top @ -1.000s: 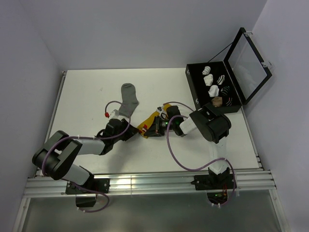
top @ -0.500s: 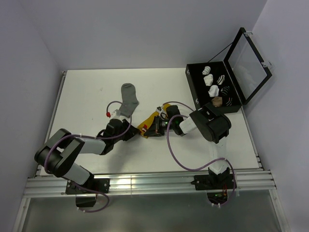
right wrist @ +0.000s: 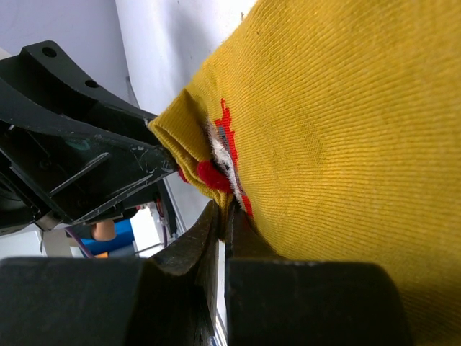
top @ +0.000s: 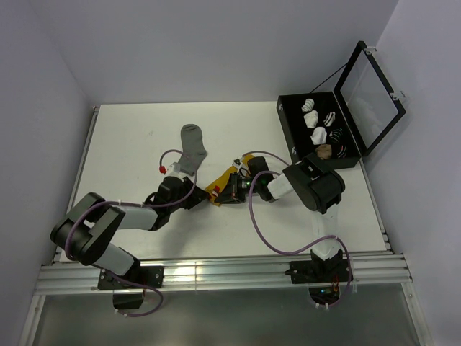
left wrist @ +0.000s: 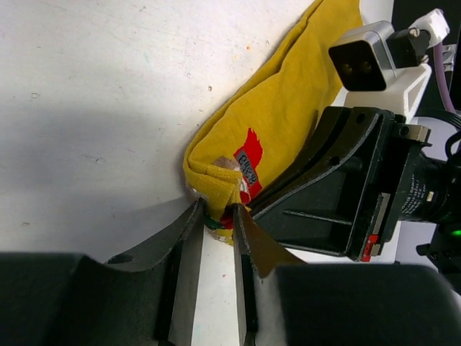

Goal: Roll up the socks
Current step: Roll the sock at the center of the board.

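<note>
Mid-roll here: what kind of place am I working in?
Probably a lab robot cell: a white table boxed in by plain walls, arms bolted to an aluminium rail, and a black case of sock bundles.

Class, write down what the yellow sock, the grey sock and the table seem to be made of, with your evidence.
Yellow sock: matte knitted fabric; fine ribbed stitch rows show in the right wrist view.
Grey sock: probably similar soft fabric; it lies limp and flat, weave too small to see.
Table: hard, smooth white board, faintly specked; material unclear.
</note>
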Controlling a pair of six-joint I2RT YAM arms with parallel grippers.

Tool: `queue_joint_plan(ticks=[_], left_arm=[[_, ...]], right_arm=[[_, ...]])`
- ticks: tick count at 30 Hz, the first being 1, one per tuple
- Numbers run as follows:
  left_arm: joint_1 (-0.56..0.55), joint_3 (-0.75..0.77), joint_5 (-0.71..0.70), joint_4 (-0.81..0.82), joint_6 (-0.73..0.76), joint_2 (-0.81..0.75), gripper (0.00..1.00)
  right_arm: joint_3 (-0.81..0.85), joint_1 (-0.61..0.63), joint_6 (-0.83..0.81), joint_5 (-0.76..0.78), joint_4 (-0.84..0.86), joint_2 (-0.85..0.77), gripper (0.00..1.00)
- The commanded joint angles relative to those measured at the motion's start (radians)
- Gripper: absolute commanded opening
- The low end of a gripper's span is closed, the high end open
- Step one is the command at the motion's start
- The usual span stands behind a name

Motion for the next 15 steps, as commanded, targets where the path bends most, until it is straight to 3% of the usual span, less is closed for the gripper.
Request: queue_joint_plan(ticks=[1, 8, 15], left_arm=[[-0.005, 0.022, 0.041, 0.068, 0.011, -0.037, 0.28], [0.003, 0.013, 0.066, 0.078, 0.007, -0.054, 0.27], [0.015, -0.015, 0.084, 0.091, -0.003, -0.075, 0.36]], right_arm=[[0.011, -0.009, -0.053, 0.066, -0.09, 0.013, 0.0], [0.017, -0.009, -0.056, 0.067, -0.099, 0.013, 0.0], [0.031, -0.009, -0.076, 0.07, -0.134, 0.011, 0.0]])
